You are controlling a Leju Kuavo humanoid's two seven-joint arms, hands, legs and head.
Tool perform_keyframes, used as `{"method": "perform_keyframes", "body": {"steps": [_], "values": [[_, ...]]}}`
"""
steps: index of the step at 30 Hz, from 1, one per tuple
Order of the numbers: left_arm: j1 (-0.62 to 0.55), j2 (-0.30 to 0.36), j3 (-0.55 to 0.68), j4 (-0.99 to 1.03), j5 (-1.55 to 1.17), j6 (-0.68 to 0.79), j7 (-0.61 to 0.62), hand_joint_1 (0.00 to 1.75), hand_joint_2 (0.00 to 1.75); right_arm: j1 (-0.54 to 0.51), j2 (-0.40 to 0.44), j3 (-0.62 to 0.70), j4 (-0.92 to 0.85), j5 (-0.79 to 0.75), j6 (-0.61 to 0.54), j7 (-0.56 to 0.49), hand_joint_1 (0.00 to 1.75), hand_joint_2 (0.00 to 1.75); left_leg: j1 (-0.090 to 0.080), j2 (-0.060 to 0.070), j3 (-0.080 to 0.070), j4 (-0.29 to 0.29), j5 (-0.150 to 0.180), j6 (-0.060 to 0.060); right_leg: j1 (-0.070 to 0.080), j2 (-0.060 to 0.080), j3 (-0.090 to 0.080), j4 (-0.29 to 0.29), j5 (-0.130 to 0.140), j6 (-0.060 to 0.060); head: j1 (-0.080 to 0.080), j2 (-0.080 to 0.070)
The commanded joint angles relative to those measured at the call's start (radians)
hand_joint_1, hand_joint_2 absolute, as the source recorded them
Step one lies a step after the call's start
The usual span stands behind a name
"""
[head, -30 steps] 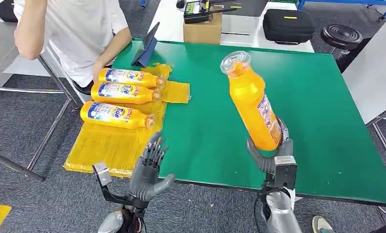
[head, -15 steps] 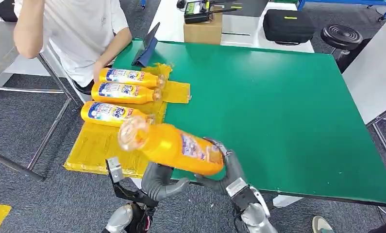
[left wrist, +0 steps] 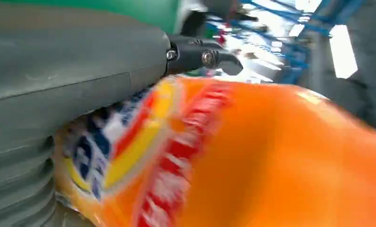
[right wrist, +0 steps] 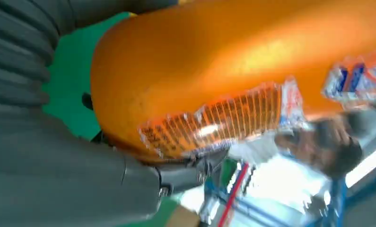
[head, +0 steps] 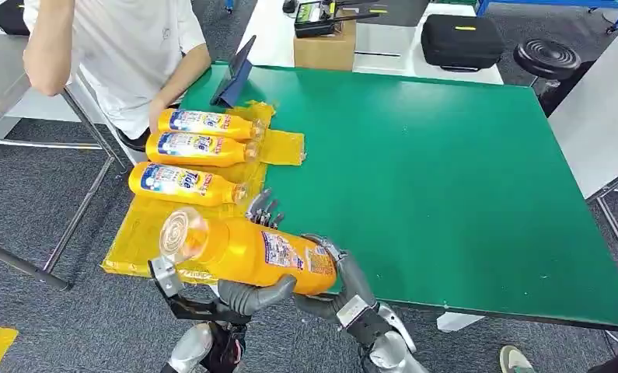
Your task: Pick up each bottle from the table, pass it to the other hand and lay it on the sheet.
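At lower centre, the right hand [head: 338, 286] grips the orange bottle's [head: 243, 250] base; the left hand [head: 253, 291] cups its middle, fingers [head: 263, 211] behind.

My work surface is a green table [head: 445, 171] filling the centre and right of the frame. A yellow sheet [head: 165, 233] lies over its left edge, carrying three orange bottles [head: 189, 148] on their sides, caps toward the centre. A dark tablet [head: 235, 78] stands propped at the table's upper left corner.
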Motion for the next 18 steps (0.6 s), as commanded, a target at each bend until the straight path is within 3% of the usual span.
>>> {"method": "perform_keyframes", "body": {"steps": [1,4,15,16,17,18], "values": [[-0.039,0.045,-0.036,0.031,0.064,-0.114,0.044,1.75,1.75,-0.070,-0.010,0.044,0.158,0.009,0.024,-0.001,1.75,1.75,0.001,0.001,0.005,-0.001,-0.001,-0.001,0.001,0.000,0.005,-0.001,-0.001,-0.002,0.000,0.000],[-0.044,0.051,-0.047,0.058,0.101,-0.183,0.072,1.75,1.75,-0.070,-0.009,0.043,0.161,0.012,0.029,-0.001,1.75,1.75,0.000,0.000,0.004,-0.001,-0.001,-0.001,0.001,-0.001,0.004,-0.001,-0.001,-0.002,0.000,0.000],[-0.050,0.048,-0.058,0.095,0.066,-0.186,0.090,1.75,1.75,-0.069,-0.008,0.036,0.158,0.015,0.030,-0.001,1.75,1.75,0.001,0.001,0.006,-0.001,-0.002,-0.002,0.001,-0.001,0.006,-0.001,-0.002,-0.003,0.000,0.000],[-0.052,0.047,-0.059,0.108,0.072,-0.193,0.102,1.75,1.75,-0.069,-0.009,0.037,0.155,0.019,0.029,-0.001,1.66,1.75,0.000,0.000,0.004,-0.001,-0.001,-0.001,0.001,-0.001,0.004,-0.001,-0.001,-0.002,0.000,0.000],[-0.052,0.046,-0.058,0.121,0.074,-0.192,0.108,1.75,1.75,-0.067,-0.008,0.036,0.151,0.019,0.029,-0.001,0.75,1.75,0.000,0.000,0.003,-0.001,0.000,-0.001,0.000,-0.001,0.003,-0.001,-0.001,-0.001,0.000,0.000],[-0.053,0.041,-0.050,0.137,0.083,-0.190,0.121,1.75,1.75,-0.061,-0.005,0.027,0.139,0.016,0.026,0.001,0.00,1.75,0.000,0.000,0.006,-0.001,-0.001,-0.001,0.001,-0.001,0.005,-0.001,-0.002,-0.002,0.000,0.000]]}}
